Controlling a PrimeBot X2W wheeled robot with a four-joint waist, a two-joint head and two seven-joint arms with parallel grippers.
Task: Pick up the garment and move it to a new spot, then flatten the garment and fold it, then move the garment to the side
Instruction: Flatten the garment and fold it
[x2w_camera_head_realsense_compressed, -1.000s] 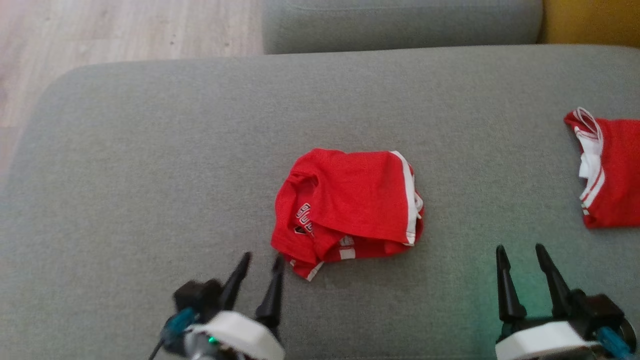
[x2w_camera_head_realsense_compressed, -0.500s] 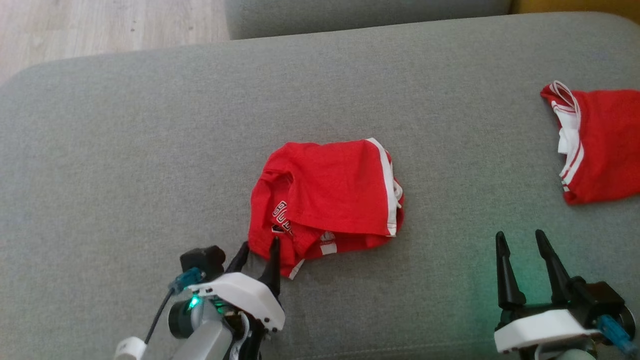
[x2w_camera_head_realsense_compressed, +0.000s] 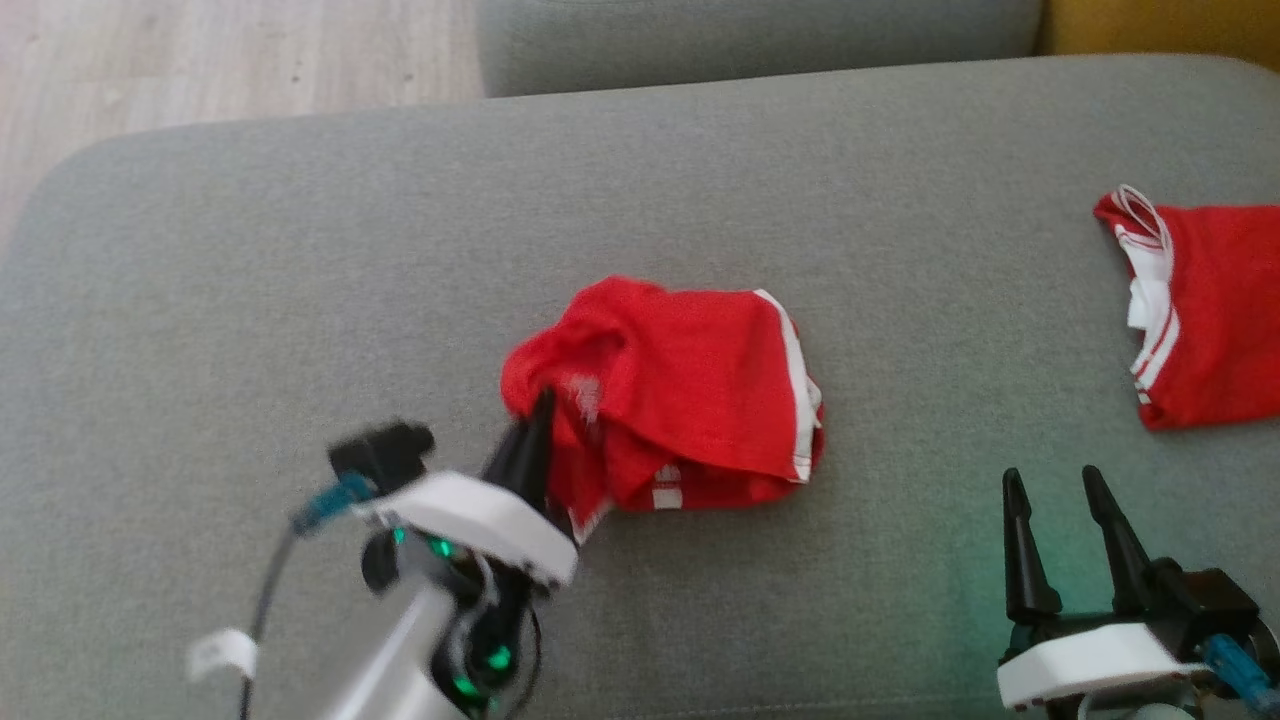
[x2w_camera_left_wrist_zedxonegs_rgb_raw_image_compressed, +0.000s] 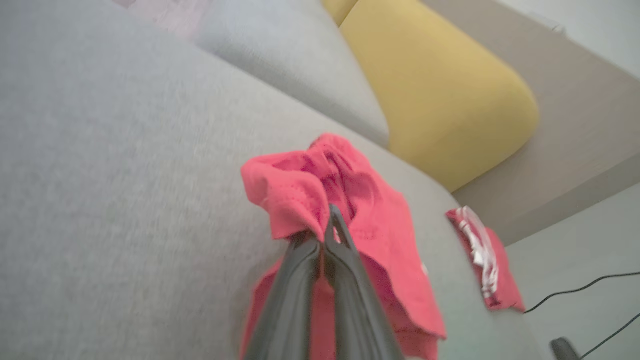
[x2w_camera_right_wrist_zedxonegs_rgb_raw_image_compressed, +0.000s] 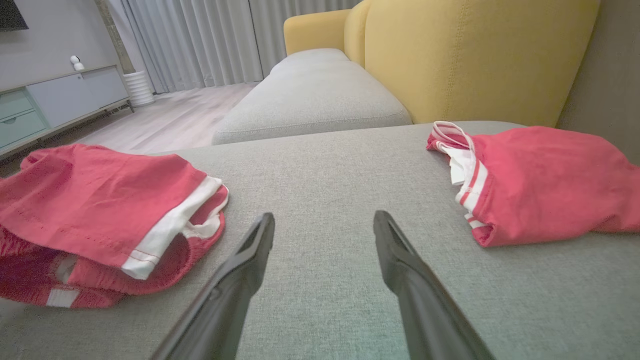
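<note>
Two grippers work over a grey seat cushion (x2w_camera_head_realsense_compressed: 300, 250). Left gripper (x2w_camera_head_realsense_compressed: 540, 410): jaws pressed together on a bunched fold at the left edge of the red garment (x2w_camera_head_realsense_compressed: 690, 380). That garment lies crumpled near the middle of the cushion, somewhat toward its near edge. The pinched fold stands up off the cushion while the rest of the cloth rests on it. Right gripper (x2w_camera_head_realsense_compressed: 1054, 480): jaws spread wide, holding nothing, hovering near the cushion's near right corner. A second red garment (x2w_camera_head_realsense_compressed: 1210, 320) lies at the right edge, well apart from the first.

Step in hand, as judged: the pick-up. Done well, the lift goes straight up and slowly until the trailing hem clears the cushion — a thin pinch on loose cloth may slip, or take one layer alone. The bare stretch toward the left edge appears the safest new spot — well away from the second garment.
</note>
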